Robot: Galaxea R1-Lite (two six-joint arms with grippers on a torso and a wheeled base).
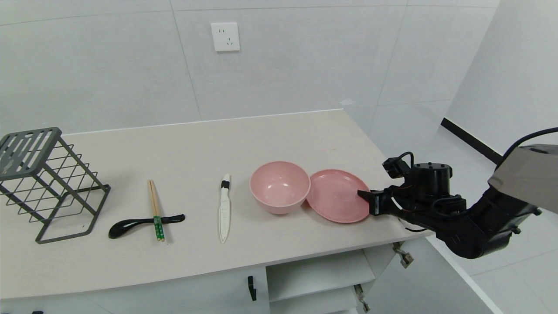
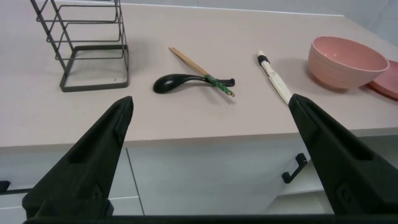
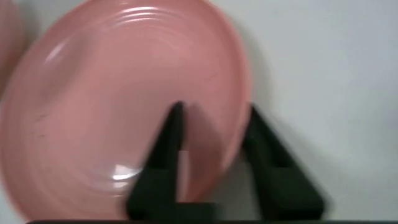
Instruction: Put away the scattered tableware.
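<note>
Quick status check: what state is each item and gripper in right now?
plate: on counter, not gripped.
right gripper: closing, straddling plate rim.
left gripper: open, empty, in front of counter.
bowl: upright, empty.
knife: lying flat.
spoon: lying flat.
chopsticks: paired, lying across spoon handle.
rack: upright, empty.

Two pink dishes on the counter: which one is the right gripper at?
The flat pink plate, not the deep bowl beside it: the right gripper straddles its rim, jaws closing.

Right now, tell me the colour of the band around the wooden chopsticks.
The band is green; clearest in the head view.
</note>
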